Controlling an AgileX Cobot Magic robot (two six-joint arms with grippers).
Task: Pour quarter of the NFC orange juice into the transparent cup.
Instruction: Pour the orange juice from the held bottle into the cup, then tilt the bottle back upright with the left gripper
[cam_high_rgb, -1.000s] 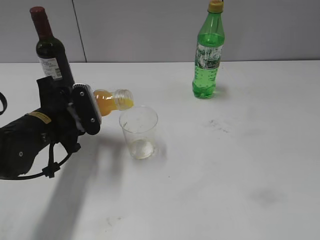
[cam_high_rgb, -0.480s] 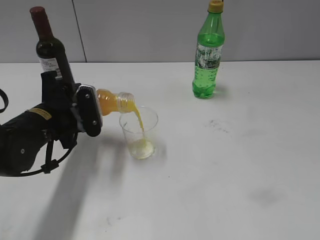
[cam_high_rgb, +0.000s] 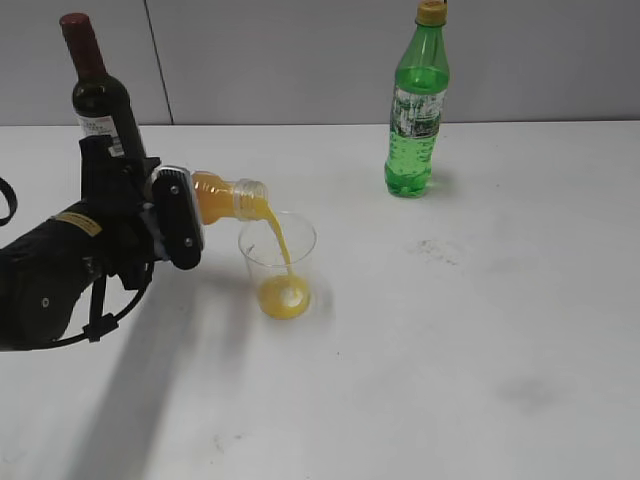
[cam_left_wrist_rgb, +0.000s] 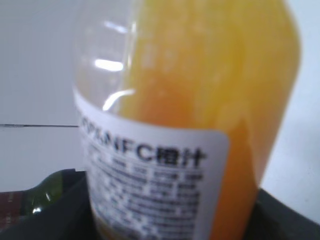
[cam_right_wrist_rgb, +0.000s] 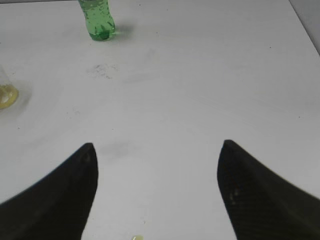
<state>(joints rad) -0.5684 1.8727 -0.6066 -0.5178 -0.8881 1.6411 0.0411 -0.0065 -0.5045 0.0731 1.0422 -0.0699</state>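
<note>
Juice bottle (cam_high_rgb: 222, 196): tipped close to level above the table (cam_high_rgb: 450, 320), neck over the near rim of the cup – angled so the stream drops inside rather than down the outside.
Left pincer (cam_high_rgb: 178, 218): clamped on the juice bottle around its labelled body, leaving the neck free for pouring.
Stream: thin orange thread from the open mouth down to the cup floor – no splash seen on the table beside it.
Cup (cam_high_rgb: 278, 265): upright on the table just right of the left pincer, a shallow pool of juice at the bottom.
Progress: pour under way; judged short of the quarter, since the bottle in the wrist view looks largely full.
Next move: likely a return to upright once enough has gone, slowly to avoid a drip down the neck.
Right pincer (cam_right_wrist_rgb: 157, 192): parted wide and empty, hanging above bare table, clear of the pour.
Wine bottle (cam_high_rgb: 98, 95): standing behind the left arm, close – a risk on the swing back.
Green bottle (cam_high_rgb: 416, 105): upright, well apart at the far side, capped.
</note>
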